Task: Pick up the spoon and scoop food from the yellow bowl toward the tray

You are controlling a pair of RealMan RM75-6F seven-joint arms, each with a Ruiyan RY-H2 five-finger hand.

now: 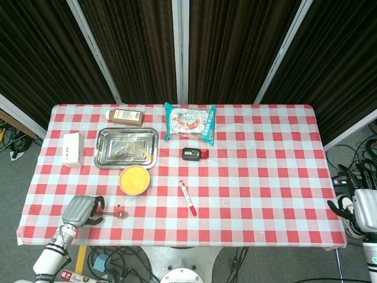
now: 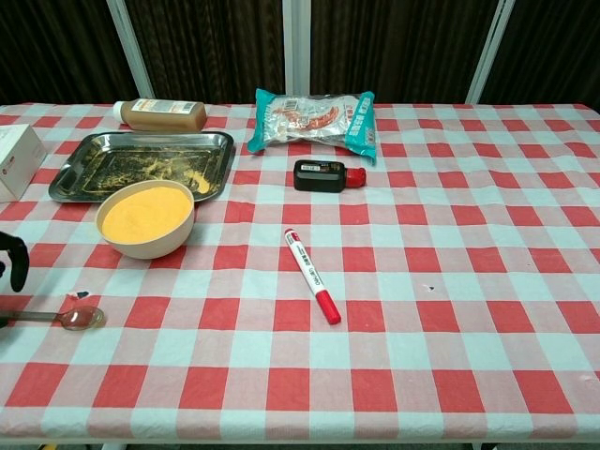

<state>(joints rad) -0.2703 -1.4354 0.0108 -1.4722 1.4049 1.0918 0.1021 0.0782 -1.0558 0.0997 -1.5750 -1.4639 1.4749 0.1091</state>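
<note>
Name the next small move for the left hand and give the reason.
Probably lower the left hand a little and close its fingers on the spoon handle. The hand sits at the handle end with fingers apart and nothing held, and the spoon lies flat on the cloth near the yellow bowl, so scooping cannot begin.

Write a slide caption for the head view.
Left hand hovers at the spoon handle, beside the yellow bowl and tray.
</note>
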